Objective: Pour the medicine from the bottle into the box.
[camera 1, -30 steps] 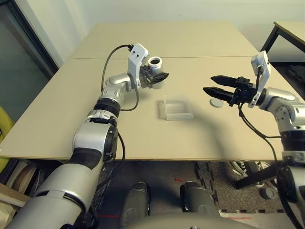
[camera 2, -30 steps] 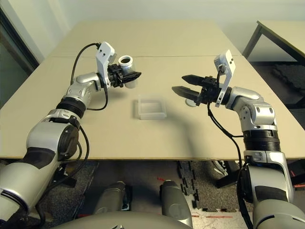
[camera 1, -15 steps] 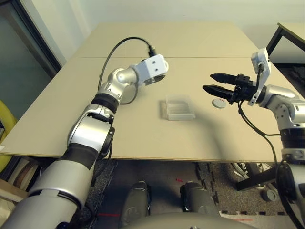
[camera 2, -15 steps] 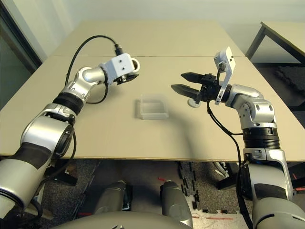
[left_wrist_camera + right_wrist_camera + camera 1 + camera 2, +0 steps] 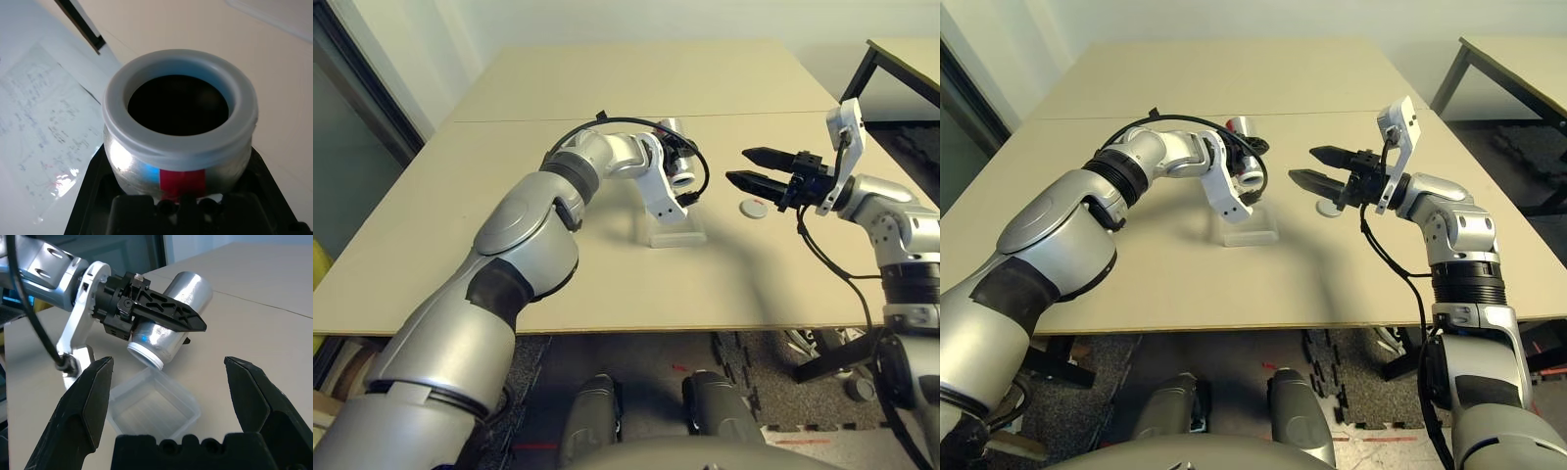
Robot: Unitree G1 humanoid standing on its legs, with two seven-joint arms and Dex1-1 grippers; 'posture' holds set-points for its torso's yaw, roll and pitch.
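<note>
My left gripper (image 5: 672,155) is shut on the silvery bottle (image 5: 682,176), which has a red label patch and a white rim. The bottle is tipped with its open mouth pointing down, just above the far edge of the clear box (image 5: 154,406). Part of the box (image 5: 1252,233) is covered by the left wrist's white mount. The bottle's inside (image 5: 178,105) looks dark, and the medicine is hidden. My right gripper (image 5: 737,164) hovers open to the right of the bottle with nothing between its fingers.
A flat white cap disc (image 5: 751,207) lies on the tan table (image 5: 607,284) under the right gripper. A seam crosses the table behind the arms. A black-framed second table (image 5: 901,59) stands at the far right.
The left arm swung right, carrying the bottle from left of the box to above it, and tipped its mouth downward. The right gripper has barely moved.
</note>
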